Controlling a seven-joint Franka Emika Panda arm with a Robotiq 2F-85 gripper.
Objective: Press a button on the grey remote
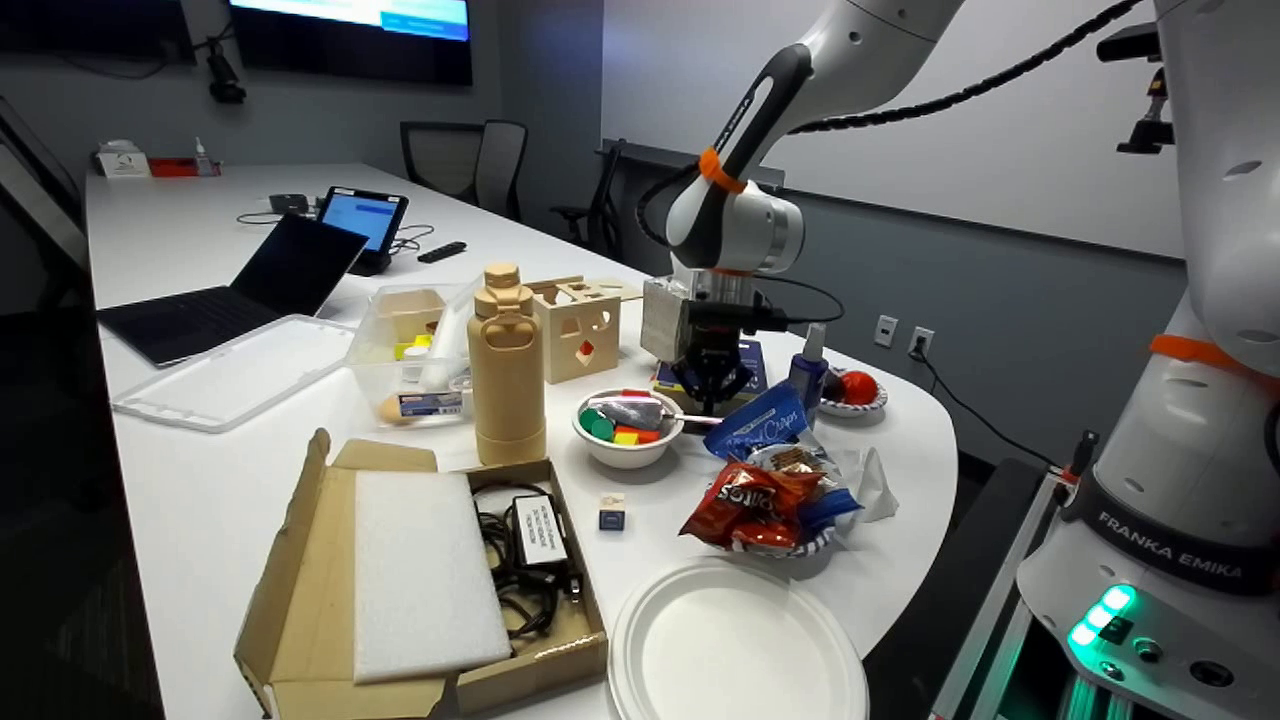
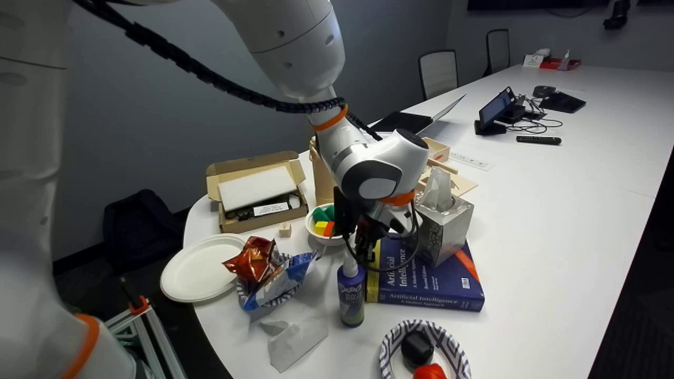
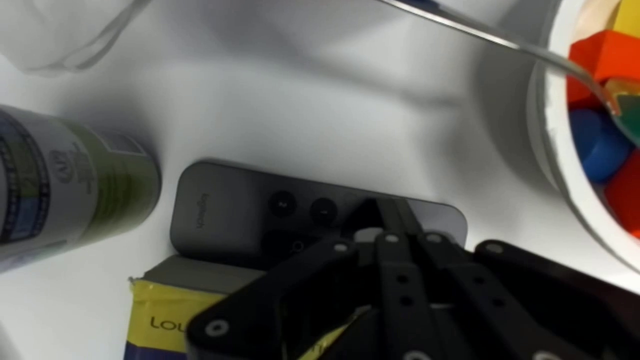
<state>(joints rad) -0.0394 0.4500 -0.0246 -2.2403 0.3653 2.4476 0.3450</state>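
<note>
The grey remote [image 3: 230, 210] lies flat on the white table in the wrist view, with round dark buttons and "logitech" at its left end. My gripper [image 3: 395, 202] is shut and empty, its two fingertips side by side over the right part of the remote. The fingers hide that part and its buttons. I cannot tell whether the tips touch the remote. In both exterior views the gripper [image 2: 362, 255] points down [image 1: 708, 398], also seen low beside the spray bottle. The remote is mostly hidden there.
The white bowl of coloured blocks [image 3: 555, 130] stands right of the remote, with a spoon [image 3: 480, 34] sticking out. The spray bottle [image 2: 352, 300] stands at its left end. The blue book [image 2: 421, 301] lies alongside, bearing the tissue box [image 2: 447, 231]. Snack bags [image 1: 750, 500] are near.
</note>
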